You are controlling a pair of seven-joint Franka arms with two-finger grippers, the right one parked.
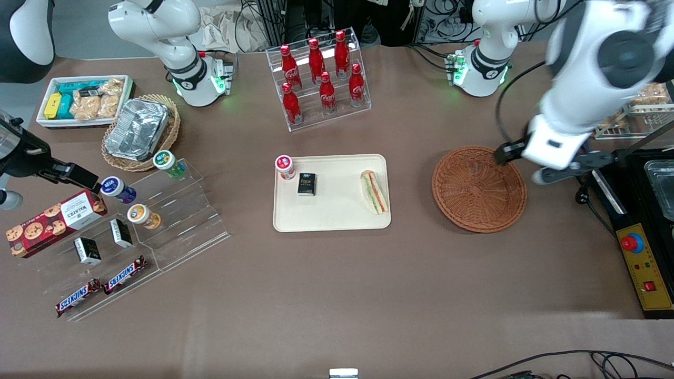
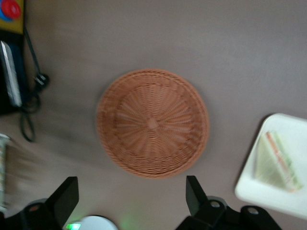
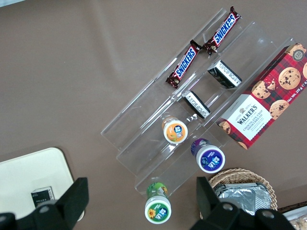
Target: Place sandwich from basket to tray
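Observation:
The sandwich (image 1: 374, 192) lies on the cream tray (image 1: 337, 216), near the tray's edge closest to the basket. It also shows in the left wrist view (image 2: 276, 163), lying on the tray (image 2: 249, 189). The reddish-brown wicker basket (image 1: 479, 189) is empty, as the left wrist view (image 2: 152, 123) also shows. My left gripper (image 1: 518, 160) hangs above the basket's rim, at the part farther from the front camera and toward the working arm's end. It (image 2: 130, 194) is open and empty, with its fingers wide apart.
The tray also holds a small black box (image 1: 306, 184) and a red-lidded cup (image 1: 285, 167). A rack of cola bottles (image 1: 321, 73) stands farther from the camera. A control box with a red button (image 1: 645, 263) sits at the working arm's end. A clear snack stand (image 1: 137, 231) sits at the parked arm's end.

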